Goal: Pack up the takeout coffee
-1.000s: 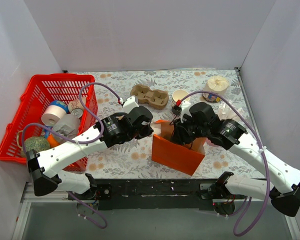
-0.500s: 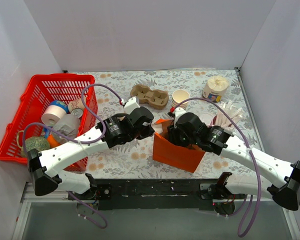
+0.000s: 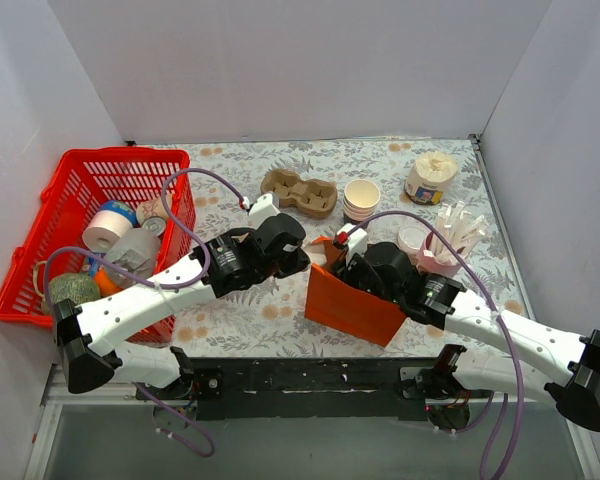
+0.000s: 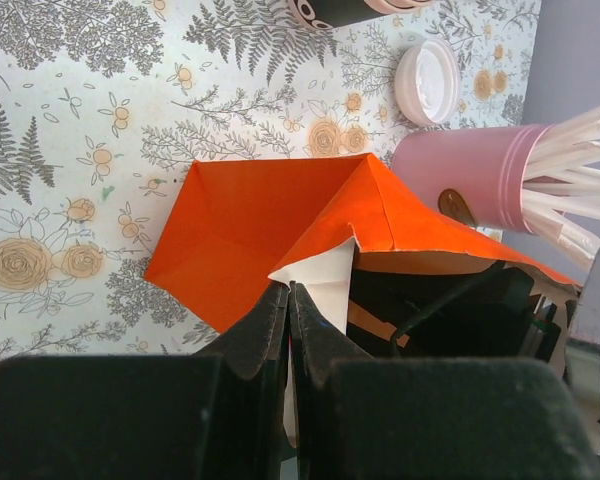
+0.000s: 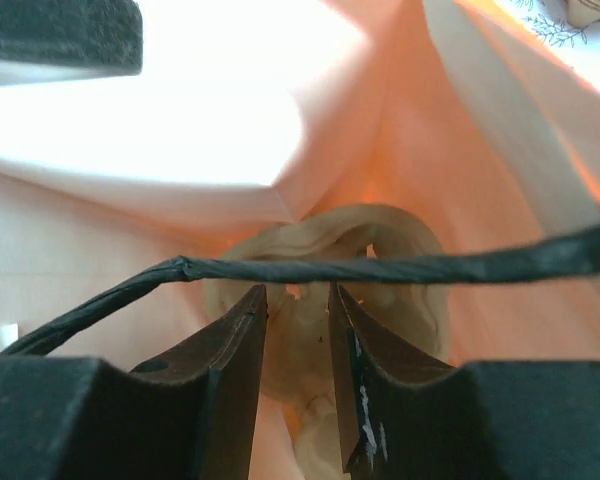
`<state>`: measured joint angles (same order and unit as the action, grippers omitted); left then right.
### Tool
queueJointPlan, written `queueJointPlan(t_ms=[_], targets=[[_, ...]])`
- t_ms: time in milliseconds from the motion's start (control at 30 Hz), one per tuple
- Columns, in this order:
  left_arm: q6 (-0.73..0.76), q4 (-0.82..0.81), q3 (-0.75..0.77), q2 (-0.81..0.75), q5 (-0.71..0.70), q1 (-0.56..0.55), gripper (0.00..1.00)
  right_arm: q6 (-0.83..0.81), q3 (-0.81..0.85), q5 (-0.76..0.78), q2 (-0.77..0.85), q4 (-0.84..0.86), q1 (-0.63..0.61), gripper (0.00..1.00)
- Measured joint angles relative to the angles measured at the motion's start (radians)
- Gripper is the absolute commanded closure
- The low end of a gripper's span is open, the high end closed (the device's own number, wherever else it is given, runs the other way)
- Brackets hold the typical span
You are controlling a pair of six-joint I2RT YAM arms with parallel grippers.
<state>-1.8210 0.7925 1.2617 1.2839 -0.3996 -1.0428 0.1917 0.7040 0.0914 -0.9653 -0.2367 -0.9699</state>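
The left end effector (image 4: 288,290) is clamped on the orange bag (image 4: 250,235) at its rim. The right end effector (image 5: 297,300), jaws partly apart and empty, hangs inside it over a beige pulp piece (image 5: 400,250). The takeout coffee (image 3: 411,238) stands outside, beyond and to the right of it.

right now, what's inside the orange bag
The right gripper reaches into the orange bag, above a pale beige moulded shape at the bottom, with a black cord handle crossing. Anything under that shape or behind the folded walls is covered.
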Motion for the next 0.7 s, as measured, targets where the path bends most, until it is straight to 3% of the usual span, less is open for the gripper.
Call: queueJointPlan(t_ms=[400,700], targets=[[0.018,-0.015,-0.008,-0.003,-0.021,0.0,1.0,-0.026,0.04,-0.097,-0.149,-0.091,0.0,0.73],[0.014,-0.012,-0.008,-0.023,-0.072,0.0,1.0,-0.005,0.132,-0.097,-0.217,-0.387,0.005,0.75]])
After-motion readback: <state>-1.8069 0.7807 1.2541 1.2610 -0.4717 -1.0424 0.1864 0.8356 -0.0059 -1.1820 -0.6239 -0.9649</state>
